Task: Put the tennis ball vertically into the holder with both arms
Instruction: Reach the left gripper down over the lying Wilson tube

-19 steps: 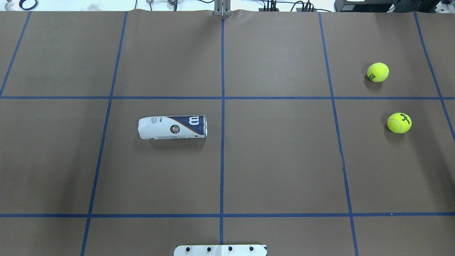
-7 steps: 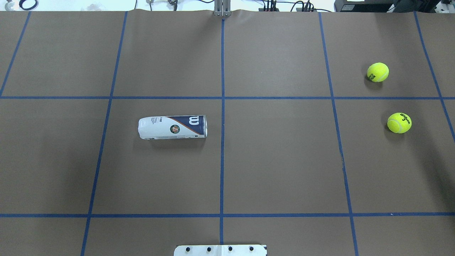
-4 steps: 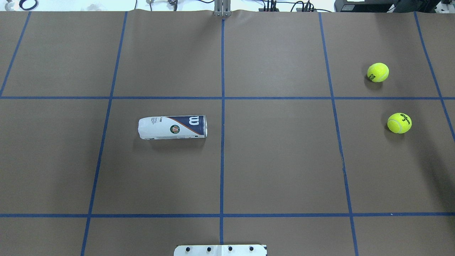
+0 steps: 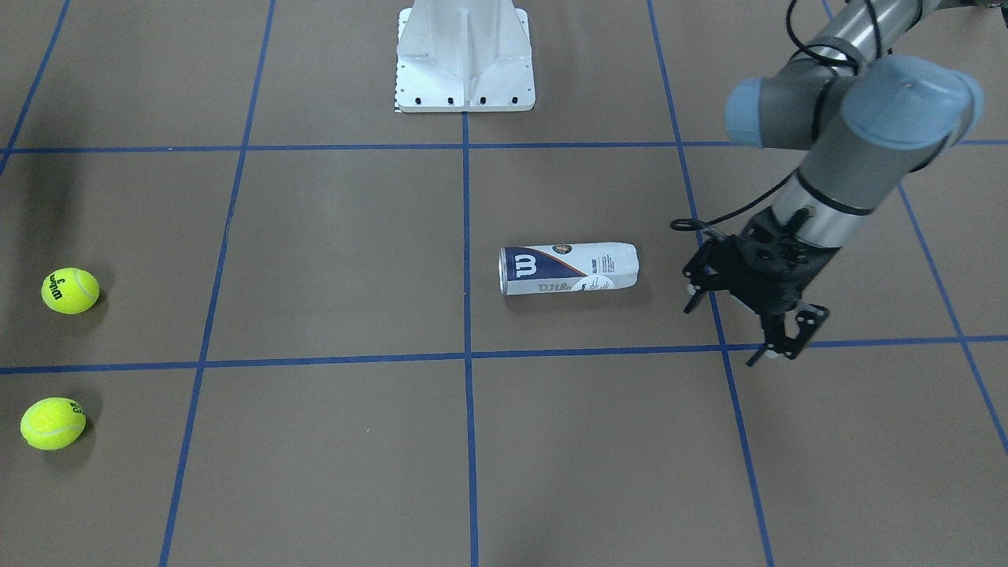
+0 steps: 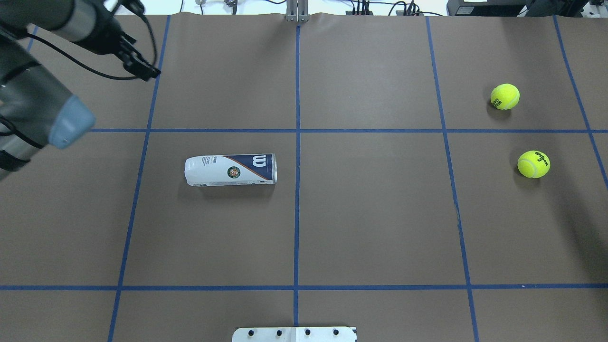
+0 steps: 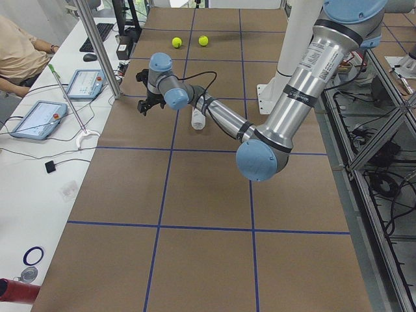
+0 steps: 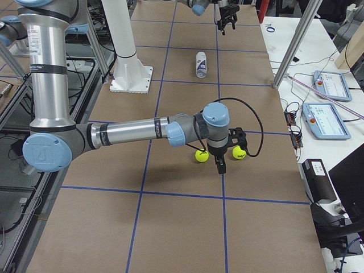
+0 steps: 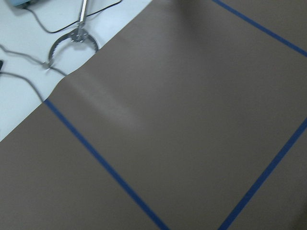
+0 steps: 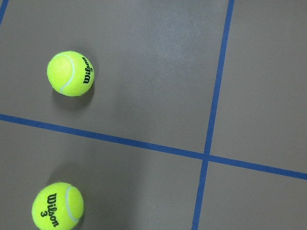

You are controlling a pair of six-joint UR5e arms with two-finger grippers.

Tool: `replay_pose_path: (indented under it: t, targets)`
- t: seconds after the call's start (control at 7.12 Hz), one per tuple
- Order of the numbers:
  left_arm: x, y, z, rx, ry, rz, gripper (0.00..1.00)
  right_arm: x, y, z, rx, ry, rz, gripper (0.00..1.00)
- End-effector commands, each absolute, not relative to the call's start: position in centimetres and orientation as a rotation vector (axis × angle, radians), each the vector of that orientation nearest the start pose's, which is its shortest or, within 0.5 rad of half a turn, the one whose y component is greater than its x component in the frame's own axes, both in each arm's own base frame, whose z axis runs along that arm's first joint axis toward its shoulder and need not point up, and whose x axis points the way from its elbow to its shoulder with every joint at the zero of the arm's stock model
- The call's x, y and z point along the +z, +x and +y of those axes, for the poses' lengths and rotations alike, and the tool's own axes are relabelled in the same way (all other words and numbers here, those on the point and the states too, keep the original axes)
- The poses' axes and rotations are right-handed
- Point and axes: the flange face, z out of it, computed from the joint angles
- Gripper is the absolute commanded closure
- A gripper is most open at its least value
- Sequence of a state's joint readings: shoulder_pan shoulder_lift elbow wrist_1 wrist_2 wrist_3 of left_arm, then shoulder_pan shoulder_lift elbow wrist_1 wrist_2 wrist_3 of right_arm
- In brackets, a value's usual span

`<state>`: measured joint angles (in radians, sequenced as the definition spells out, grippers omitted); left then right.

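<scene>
The holder [image 5: 230,169] is a clear can with a white and navy "W" label. It lies on its side left of the table's centre line and also shows in the front view [image 4: 568,269]. Two yellow tennis balls [image 5: 505,96] [image 5: 533,164] rest at the right side and fill the right wrist view [image 9: 70,73] [image 9: 57,205]. My left gripper [image 4: 728,327] is open and empty, hovering beyond the can's closed end; overhead it sits at the far left [image 5: 142,71]. My right gripper [image 7: 219,165] shows only in the exterior right view, close by the balls; it is open and empty.
The white pedestal base [image 4: 465,55] stands at the robot's side of the table [image 5: 294,334]. Blue tape lines grid the brown table cover. Tablets and cables lie on the white side bench [image 6: 39,120] beyond the far edge, by a metal post [image 6: 97,45].
My left arm has come into the overhead view at the upper left; earlier no arm showed there. The can and both balls have not moved.
</scene>
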<state>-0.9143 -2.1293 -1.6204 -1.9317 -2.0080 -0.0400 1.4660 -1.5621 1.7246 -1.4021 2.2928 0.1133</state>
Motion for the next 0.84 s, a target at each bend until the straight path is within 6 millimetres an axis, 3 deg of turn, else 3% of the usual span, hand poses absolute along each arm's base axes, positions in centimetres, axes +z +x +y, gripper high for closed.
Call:
replay_pose_path:
  t: [0.0, 0.42, 0.7]
  targets:
    - [24.0, 43.4, -54.1, 0.996, 0.816, 0.717, 0.01, 55.8, 1.3, -51.7, -0.116, 0.245, -0.747, 0.01]
    - [18.1, 47.8, -52.1, 1.239, 0.787, 0.656, 0.01, 55.6, 1.2, -51.8, -0.118, 0.246, -0.747, 0.01]
    - [18.2, 52.1, -51.7, 1.301, 0.744, 0.646, 0.01, 55.6, 1.1, -51.9, -0.119, 0.246, -0.747, 0.01]
